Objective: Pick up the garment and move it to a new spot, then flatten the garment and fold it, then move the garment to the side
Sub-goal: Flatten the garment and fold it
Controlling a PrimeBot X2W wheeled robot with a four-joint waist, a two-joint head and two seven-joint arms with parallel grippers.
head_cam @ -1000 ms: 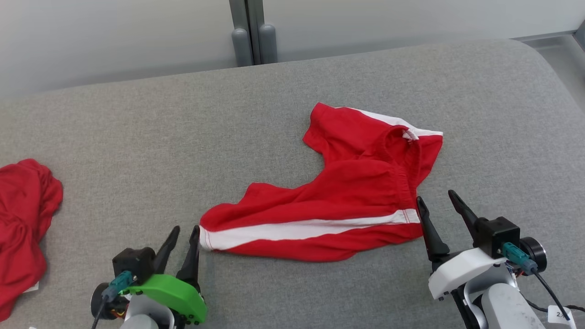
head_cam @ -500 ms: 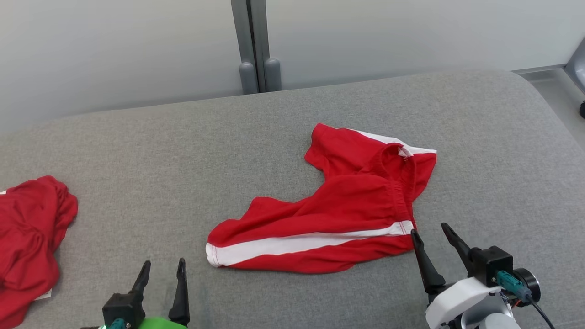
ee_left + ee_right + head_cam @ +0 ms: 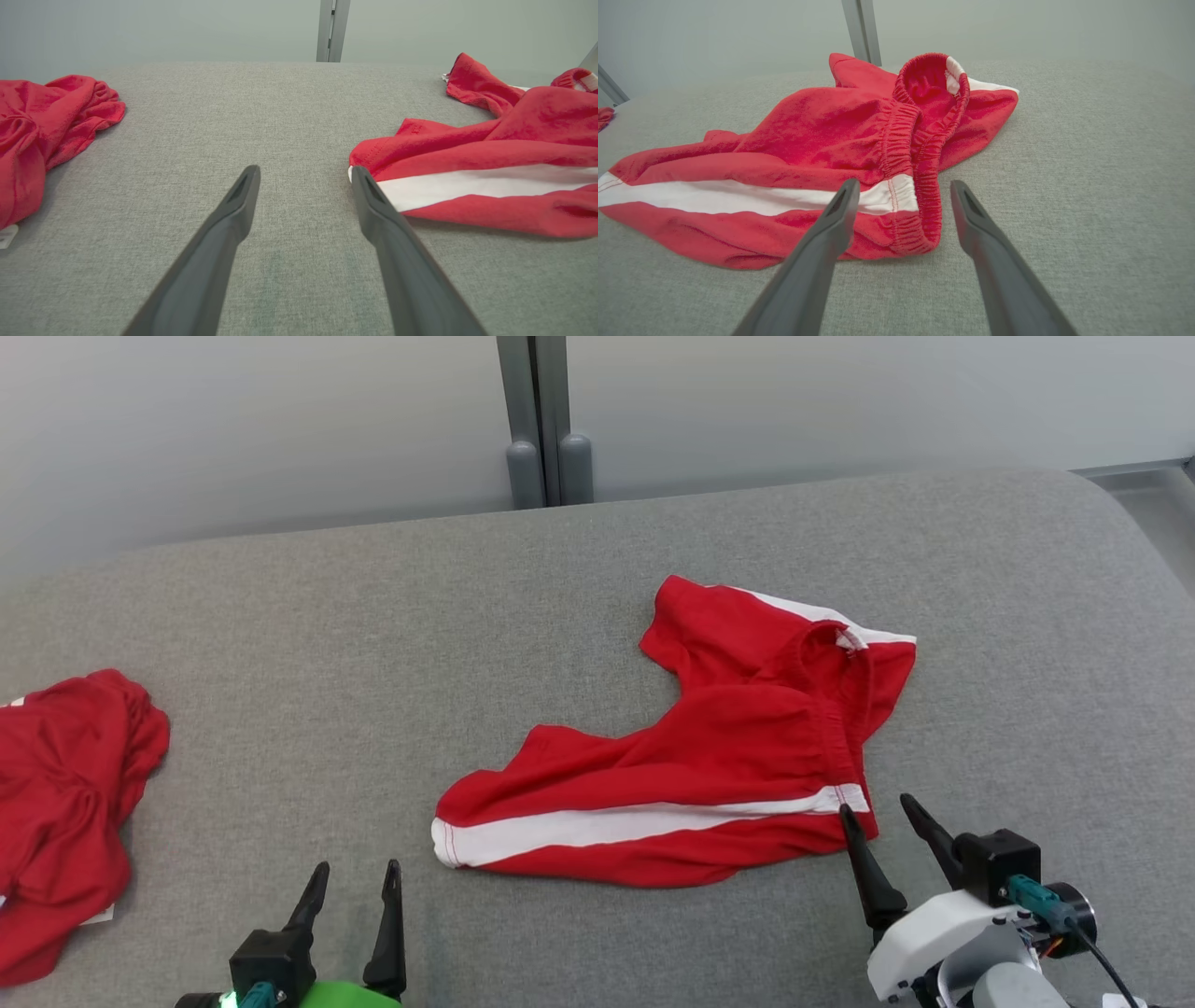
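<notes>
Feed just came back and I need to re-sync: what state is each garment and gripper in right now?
shorts, lying rumpled, unfolded, not held.
red heap, crumpled, lying apart at the left.
left gripper, open, empty, beside the shorts.
right gripper, open, empty, beside the shorts.

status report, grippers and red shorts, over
Left gripper open, empty, near leg hem. Right gripper open, empty, at waistband. Red shorts with white stripe rumpled, unfolded, on grey padded surface. Crumpled red garment far left, not obstructing.
</notes>
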